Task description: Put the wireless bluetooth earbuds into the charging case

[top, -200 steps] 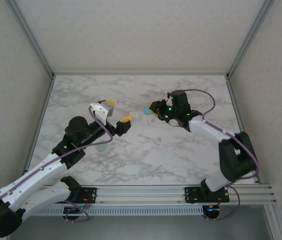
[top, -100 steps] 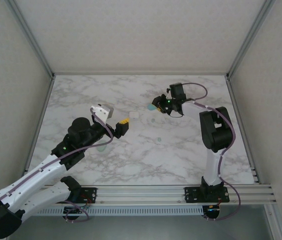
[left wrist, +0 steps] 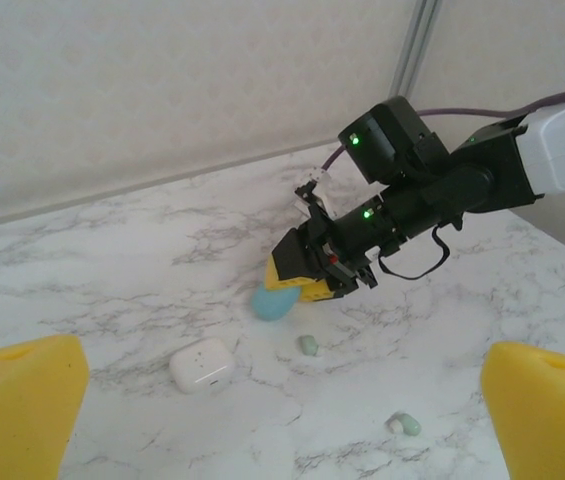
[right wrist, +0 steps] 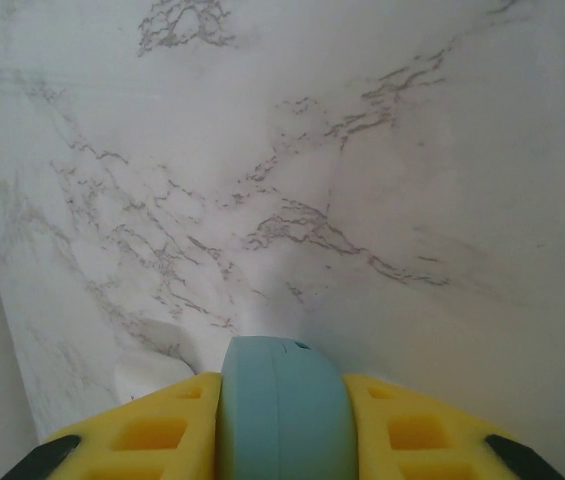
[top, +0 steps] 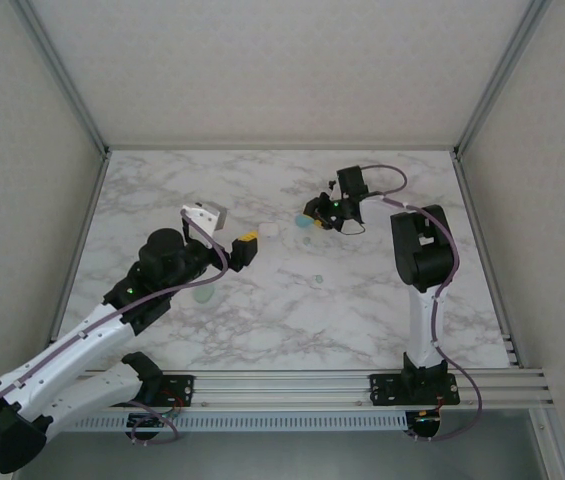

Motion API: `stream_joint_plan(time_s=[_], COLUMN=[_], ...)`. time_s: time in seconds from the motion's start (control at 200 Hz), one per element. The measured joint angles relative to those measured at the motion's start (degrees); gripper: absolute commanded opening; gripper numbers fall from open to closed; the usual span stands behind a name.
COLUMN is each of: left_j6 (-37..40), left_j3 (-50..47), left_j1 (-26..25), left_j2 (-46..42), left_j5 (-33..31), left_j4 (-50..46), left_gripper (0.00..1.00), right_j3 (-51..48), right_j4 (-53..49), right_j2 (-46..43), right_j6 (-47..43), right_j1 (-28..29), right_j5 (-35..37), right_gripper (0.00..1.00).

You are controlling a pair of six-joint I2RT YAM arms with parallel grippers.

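Right claw (right wrist: 282, 432) around smooth teal case (right wrist: 282, 398)

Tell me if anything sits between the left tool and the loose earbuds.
Nothing visible does. The left tool is open above bare marble, with one earbud and a second earbud lying clear ahead of it. The white case sits off to the side, and the right tool holds the teal case farther back.
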Motion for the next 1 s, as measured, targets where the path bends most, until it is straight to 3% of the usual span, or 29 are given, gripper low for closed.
stream_joint_plan(time_s=[0.155,0.471,0.811,0.996], left_j6=[0.0,-0.8,-8.9,-15.7], left_j3=[0.1,0.3,6.4,10.1], left_j1=[0.0,0.0,2.7,8.3], left_j2=[0.2,0.2,6.0,13.5], left_j5=[0.0,-1.1,-7.0,-8.1], left_j4=[-0.9,-3.0,-17.2,-29.9], left_gripper=[1.00,1.00,1.00,0.82], right_j3=[1.6,3.9,9.8,4.3], right_j4=[-2.9,-9.8,-21.1,-22.0], right_j2=[0.0,0.0,-1.4,-13.0], right_j6=[-2.3,-6.7,-14.4,-15.4], right_j1=[-0.2,-0.5,-0.6,-0.6], right_j5=[0.5,4.3,10.7,9.2], right_gripper=[0.43,0.50,0.57,0.59])
